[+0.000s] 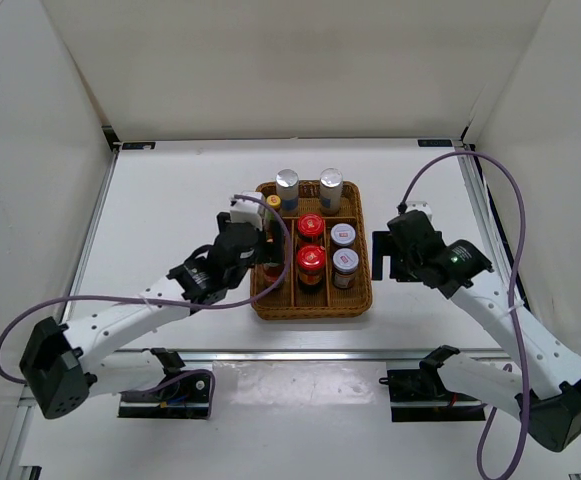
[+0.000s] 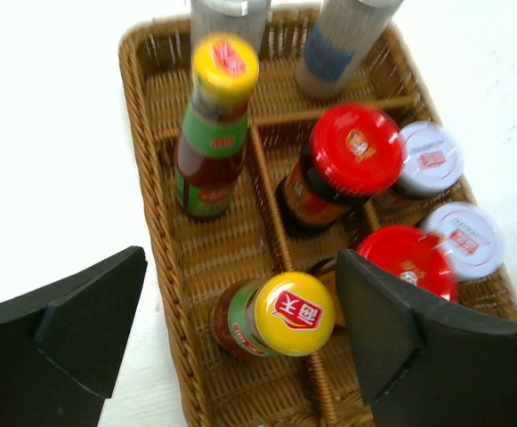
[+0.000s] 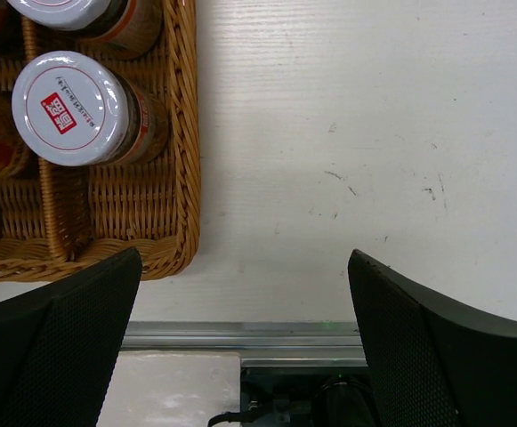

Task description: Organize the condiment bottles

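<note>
1. Standing upright in the left-hand lane of the wicker tray [image 2: 156, 222], the near yellow-capped sauce bottle [image 2: 280, 316] sits between the pads [image 2: 89, 329] of the left gripper [image 2: 240, 311]. The pads are spread wide with a clear gap on the left side only, and nothing is held.
2. Handling, as a judgement:
   - It is slim and rigid, probably glass under a glossy label, so slick and breakable.
   - It is filled with dark sauce, so it has some weight for its size.
   - It is tall on a narrow foot, so it is likely to tip on the woven floor.
3. Best hold, as a judgement: square across the shoulder just under the cap, or mid-label. The smooth rounded cap itself is a poor place to grip.
4. Farther along the same lane stands the second yellow-capped sauce bottle [image 2: 218, 133], apart from the first.
5. In the middle lane are two red-lidded jars [image 2: 351, 151], squat with broad lids. They look steadier but would need a wider bite.
6. In the right lane are two white-lidded jars [image 2: 429, 160]. In the far cross compartment are two silver-capped bottles [image 1: 287, 185], side by side.
7. All eight appear to be inside the tray, paired by kind, so the sorting looks close to finished.
8. The right gripper [image 3: 245, 302] is fully spread and empty, over the bare table [image 3: 374, 133] just beside the tray's right wall.
</note>
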Robot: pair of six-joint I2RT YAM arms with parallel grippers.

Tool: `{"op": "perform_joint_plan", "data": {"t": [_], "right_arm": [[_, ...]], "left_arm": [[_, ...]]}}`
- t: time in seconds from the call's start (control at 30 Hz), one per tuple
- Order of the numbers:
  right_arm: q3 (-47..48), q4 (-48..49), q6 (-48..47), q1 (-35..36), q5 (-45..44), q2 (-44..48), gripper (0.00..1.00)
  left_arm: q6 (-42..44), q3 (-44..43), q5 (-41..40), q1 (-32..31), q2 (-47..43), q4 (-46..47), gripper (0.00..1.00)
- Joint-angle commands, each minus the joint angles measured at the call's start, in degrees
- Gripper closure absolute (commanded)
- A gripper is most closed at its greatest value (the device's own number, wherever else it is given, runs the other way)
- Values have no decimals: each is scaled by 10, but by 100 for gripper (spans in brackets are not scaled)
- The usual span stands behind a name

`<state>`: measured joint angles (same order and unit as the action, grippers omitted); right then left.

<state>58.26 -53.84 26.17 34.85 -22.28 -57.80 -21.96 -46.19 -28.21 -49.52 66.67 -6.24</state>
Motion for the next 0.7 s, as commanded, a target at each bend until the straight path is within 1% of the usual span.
{"op": "perform_joint_plan", "data": {"t": [0.0,0.1,0.13,0.27,0.37,0.5,0.53,0.57,0.67], "right_arm": [[-1,8,-10,-1,0,21,0],[-1,8,-10,-1,-12,31,0],[-1,8,-10,-1,-12,31,0],[-1,8,-5,-1,-22,31,0],[-1,2,0,-1,-28,31,0],[-1,2,0,-1,-28,37,0],[-1,2,0,-1,-16,43,0],[-8,8,-7,-1,-16,48,0],[-15,19,-7,-1,-10,62,0]], "left_arm": [[30,-59,-39,-4,-71,-48,0],[70,-71,-64,-4,-116,-64,0],[101,-71,-71,-4,-149,-69,0],[169,-55,-138,-4,-230,-82,0],[213,-9,-187,16,-285,-82,0],[253,54,-187,24,-345,-82,0],[253,81,-182,24,-356,-74,0],[262,94,-182,24,-375,-56,0],[267,131,-188,24,-401,-40,0]]}}
